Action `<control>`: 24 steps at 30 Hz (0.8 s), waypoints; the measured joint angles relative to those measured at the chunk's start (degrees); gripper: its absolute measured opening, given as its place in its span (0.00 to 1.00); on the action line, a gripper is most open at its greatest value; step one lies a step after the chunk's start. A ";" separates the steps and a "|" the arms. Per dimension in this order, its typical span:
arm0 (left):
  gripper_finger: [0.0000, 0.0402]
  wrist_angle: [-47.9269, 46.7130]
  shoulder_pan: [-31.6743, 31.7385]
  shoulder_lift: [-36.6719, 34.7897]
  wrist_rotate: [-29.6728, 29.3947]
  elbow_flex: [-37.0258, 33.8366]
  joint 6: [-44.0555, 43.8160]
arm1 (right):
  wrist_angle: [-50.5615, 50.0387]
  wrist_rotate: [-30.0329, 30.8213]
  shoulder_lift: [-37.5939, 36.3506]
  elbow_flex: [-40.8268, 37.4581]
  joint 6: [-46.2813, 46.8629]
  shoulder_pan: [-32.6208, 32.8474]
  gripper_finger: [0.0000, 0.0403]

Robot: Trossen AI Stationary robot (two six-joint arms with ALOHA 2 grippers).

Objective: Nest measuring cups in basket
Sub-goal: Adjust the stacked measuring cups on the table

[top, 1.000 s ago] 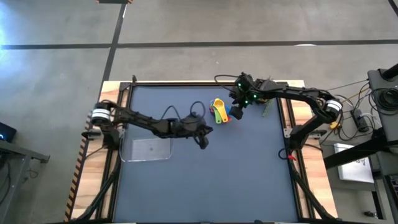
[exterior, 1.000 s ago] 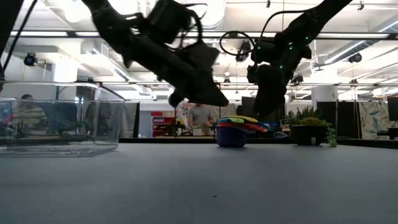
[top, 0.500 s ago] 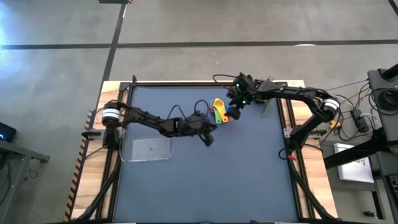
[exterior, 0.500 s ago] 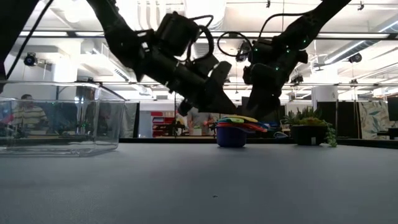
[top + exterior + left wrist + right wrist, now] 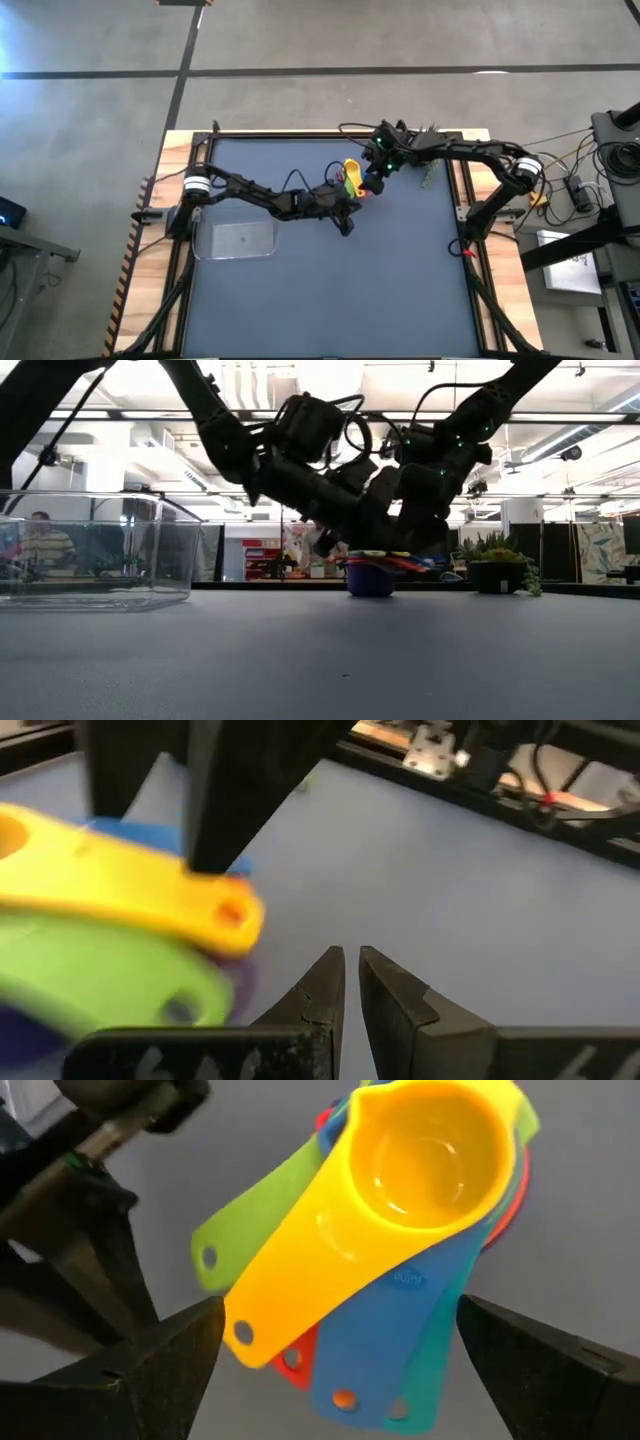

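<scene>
Measuring cups point(image 5: 352, 178) sit nested in one stack on the tabletop point(image 5: 330, 290), toward its far edge and well apart from the basket point(image 5: 237, 239). Yellow cup point(image 5: 425, 1155) on top; lime green point(image 5: 262, 1225), blue point(image 5: 395, 1320), teal point(image 5: 440, 1315), red point(image 5: 292, 1360) and orange handles fan out beneath it. In the right wrist view the handles splay together to one side of the bowls; the yellow handle's long axis runs from bowl to its holed tip point(image 5: 232, 912).

Right pincer point(image 5: 377, 176) just beside the stack on the side away from the basket, fingers point(image 5: 150, 1360) spread wide and straddling the fan of handles, holding nothing.

Left pincer point(image 5: 345, 224) just beside the stack on its near side, fingertips point(image 5: 330, 982) narrowed to a slit, holding nothing, ending close to the yellow handle tip. Contact cannot be told.

Room: the two pincers crowd the stack from two sides. Broad bare tabletop lies on the near side of the left pincer. Small potted plant point(image 5: 497, 572) stands beyond the right pincer, by the far edge
</scene>
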 joint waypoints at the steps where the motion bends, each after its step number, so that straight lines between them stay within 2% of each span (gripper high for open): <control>1: 0.04 -0.11 0.00 0.16 0.68 0.63 0.00 | 0.05 0.02 0.00 0.00 0.20 0.38 0.96; 12: 0.04 -3.95 0.00 2.99 4.19 5.71 0.94 | 2.49 0.17 0.00 0.07 2.57 3.99 0.96; 19: 0.04 -10.55 -0.07 -2.73 5.33 3.97 2.67 | 2.39 0.33 -0.06 0.09 2.56 3.24 0.96; 24: 0.04 -10.93 -0.07 -6.96 4.41 -0.92 3.17 | 2.07 0.32 -0.16 0.09 2.12 3.24 0.96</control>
